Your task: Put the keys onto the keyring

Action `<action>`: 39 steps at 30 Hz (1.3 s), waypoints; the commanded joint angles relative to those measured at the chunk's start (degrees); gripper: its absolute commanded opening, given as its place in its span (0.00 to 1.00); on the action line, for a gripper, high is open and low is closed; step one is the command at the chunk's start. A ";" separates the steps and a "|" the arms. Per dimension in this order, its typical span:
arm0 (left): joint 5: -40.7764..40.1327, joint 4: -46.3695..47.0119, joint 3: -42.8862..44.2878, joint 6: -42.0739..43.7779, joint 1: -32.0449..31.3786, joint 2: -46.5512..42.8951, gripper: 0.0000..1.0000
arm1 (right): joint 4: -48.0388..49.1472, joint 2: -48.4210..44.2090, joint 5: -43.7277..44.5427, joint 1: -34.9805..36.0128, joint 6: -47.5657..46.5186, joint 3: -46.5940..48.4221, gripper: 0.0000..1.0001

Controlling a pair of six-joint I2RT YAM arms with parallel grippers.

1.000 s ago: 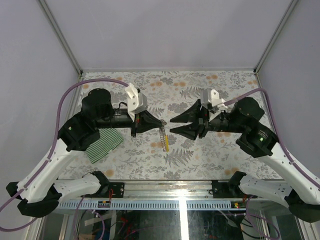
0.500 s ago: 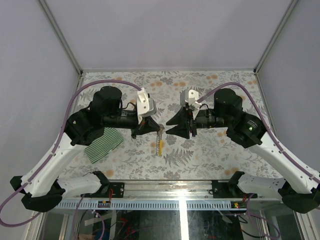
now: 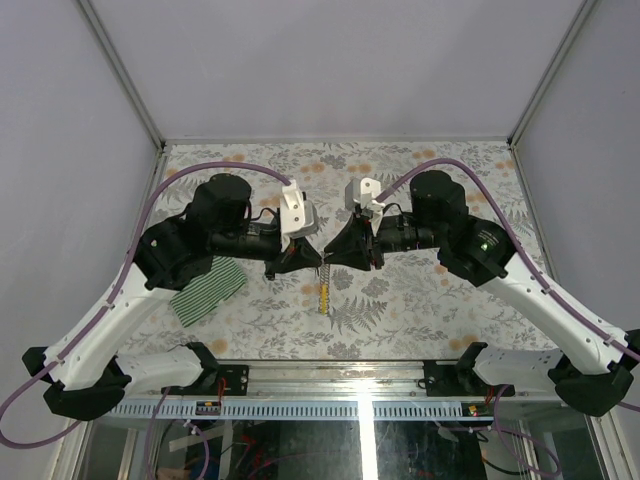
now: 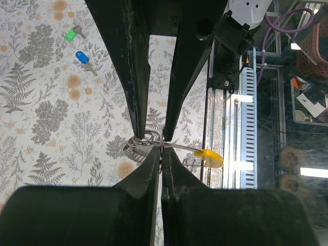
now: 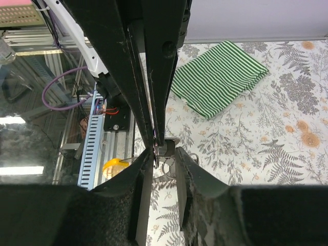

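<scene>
Left gripper (image 4: pixel 161 154): fingers pressed together on the keyring (image 4: pixel 146 138), pinching the thin metal loop where it bunches. Right gripper (image 4: pixel 151 136): fingertips parted, one on each side of the loop, jaws not closed on it. The two grippers meet tip to tip above the middle of the table (image 3: pixel 420 300). Chain hangs down from the pinch with the yellow tag (image 3: pixel 323 299) at its low end; can't tell whether the tag touches the tabletop. Both forearms lie roughly level and point inward at each other, elbows pushed out to the sides, purple cables arching over each arm. Keys lie flat on the floral tabletop, well apart from the grippers: green key (image 4: pixel 72 35) and blue key (image 4: pixel 82 56) near each other, not touching. Green-and-white striped cloth (image 3: pixel 208 288) lies under the left arm's elbow.
</scene>
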 commanded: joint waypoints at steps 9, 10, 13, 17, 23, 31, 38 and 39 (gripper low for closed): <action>-0.04 0.21 2.60 0.76 -0.57 0.09 0.00 | 1.05 0.97 -2.15 -0.05 -0.78 2.12 0.28; -0.06 0.21 2.64 0.75 -0.58 0.16 0.00 | 1.12 1.06 -2.29 -0.04 -0.78 2.03 0.28; -0.06 0.21 2.69 0.76 -0.62 0.25 0.00 | 1.61 1.34 -2.82 -0.05 -0.53 1.85 0.25; -0.20 0.21 2.60 0.68 -0.65 0.20 0.00 | 2.36 1.35 -3.25 -0.06 0.00 1.48 0.06; -0.48 1.21 2.27 0.44 -0.65 -0.62 0.01 | 3.84 -0.01 -2.93 -0.10 1.16 0.61 0.00; 1.65 9.66 -3.50 -2.91 -0.62 -6.47 0.30 | 12.63 -5.83 -2.23 -0.05 7.23 -3.13 0.00; 3.08 16.34 -7.69 -6.06 -0.67 -10.29 0.33 | 18.54 -9.08 -3.49 -0.09 11.78 -6.04 0.00; 3.03 16.76 -7.82 -6.38 -0.63 -10.42 0.33 | 18.72 -9.30 -3.50 -0.07 12.18 -6.08 0.00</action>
